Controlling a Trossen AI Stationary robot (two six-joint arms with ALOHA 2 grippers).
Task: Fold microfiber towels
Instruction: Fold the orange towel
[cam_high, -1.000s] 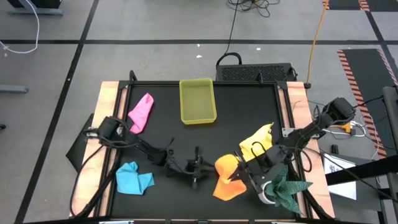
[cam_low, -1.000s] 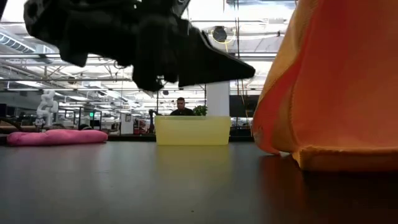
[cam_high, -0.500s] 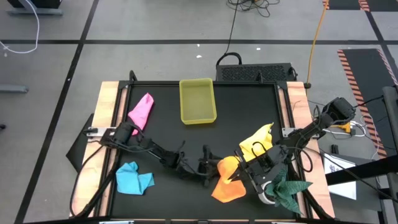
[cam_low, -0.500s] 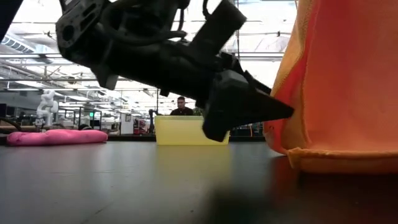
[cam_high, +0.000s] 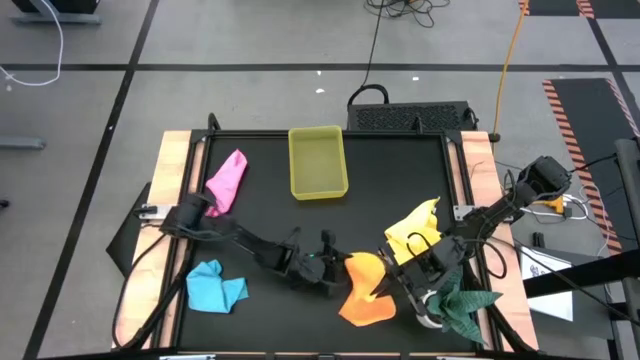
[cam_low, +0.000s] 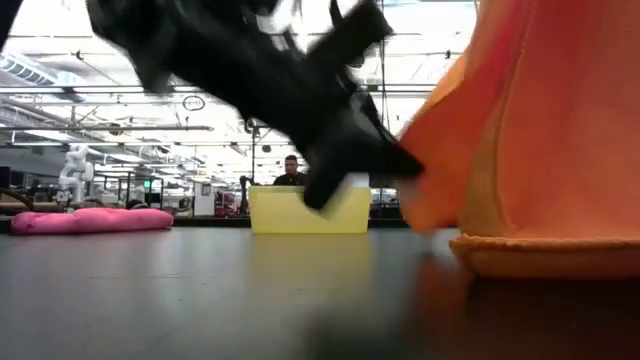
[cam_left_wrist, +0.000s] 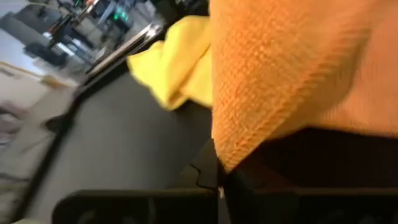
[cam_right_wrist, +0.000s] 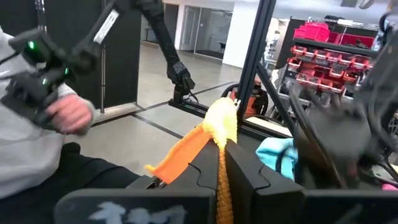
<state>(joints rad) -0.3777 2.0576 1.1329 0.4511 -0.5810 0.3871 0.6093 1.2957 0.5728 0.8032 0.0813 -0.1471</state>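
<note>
— Near the table's front edge, right of the middle, sits the orange towel (cam_high: 364, 290). How will it handle?

— Light and floppy, I'd judge. It sags wherever nothing holds it, so an edge or corner is the place to take it, not the bunched middle.

— Who has it now?

— The right gripper (cam_right_wrist: 221, 163) has its fingers pressed together on a pinch of the cloth; the wrist view shows the fabric running up between them. The left gripper (cam_high: 332, 267) is right at the towel's left edge. The low view shows its tip meeting the cloth, but I cannot tell whether its fingers are apart or together.

— Which way does the towel run?

— It is lifted and crumpled, so no clean long axis. From above it stretches roughly from the table's rear towards the front, draped from the right gripper's hold.

— And the others?

— The yellow towel (cam_high: 415, 227) lies just behind the orange one, near the right edge. The blue towel (cam_high: 214, 286) is front left, the pink towel (cam_high: 227, 180) rear left, and the yellow tray (cam_high: 318, 162) rear centre. A green plant in a white pot stands at the front right corner.
</note>
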